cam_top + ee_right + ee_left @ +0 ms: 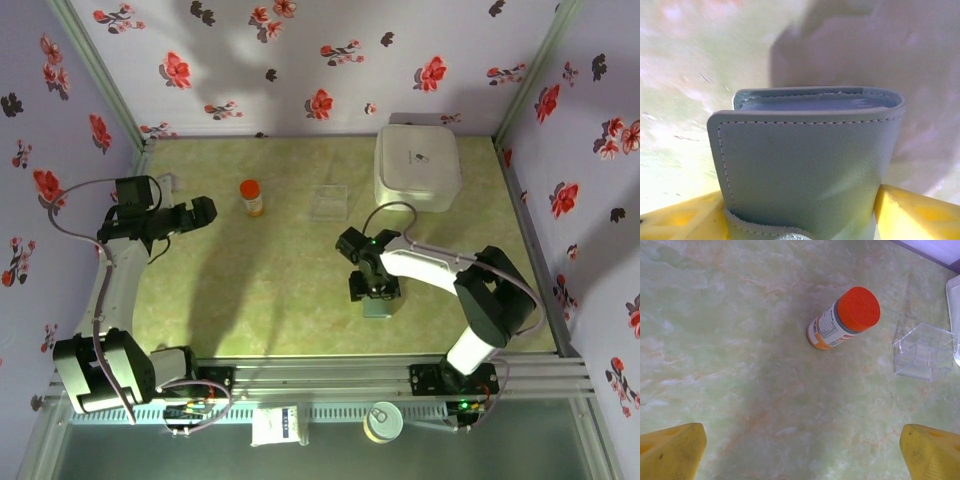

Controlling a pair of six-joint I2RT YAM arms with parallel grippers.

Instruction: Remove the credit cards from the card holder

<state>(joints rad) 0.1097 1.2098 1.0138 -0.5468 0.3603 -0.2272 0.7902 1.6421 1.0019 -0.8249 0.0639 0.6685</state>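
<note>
Both jaws of the right gripper (375, 288) flank the folded card holder (805, 170), but I cannot tell if they grip it. The left gripper (800, 455) gapes. Squeezing the holder could pin the credit cards (810, 103) inside.

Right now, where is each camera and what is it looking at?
Top camera: above and behind the arms, looking down at the green table; both arms, left tool and right tool show.
Left wrist camera: on the left arm, looking down at the orange-capped bottle and clear plastic piece; its yellow fingertips show, wide apart.
Right wrist camera: on the right arm, close on the card holder between its yellow fingers.
Shared: top and left wrist both see that bottle.
</note>
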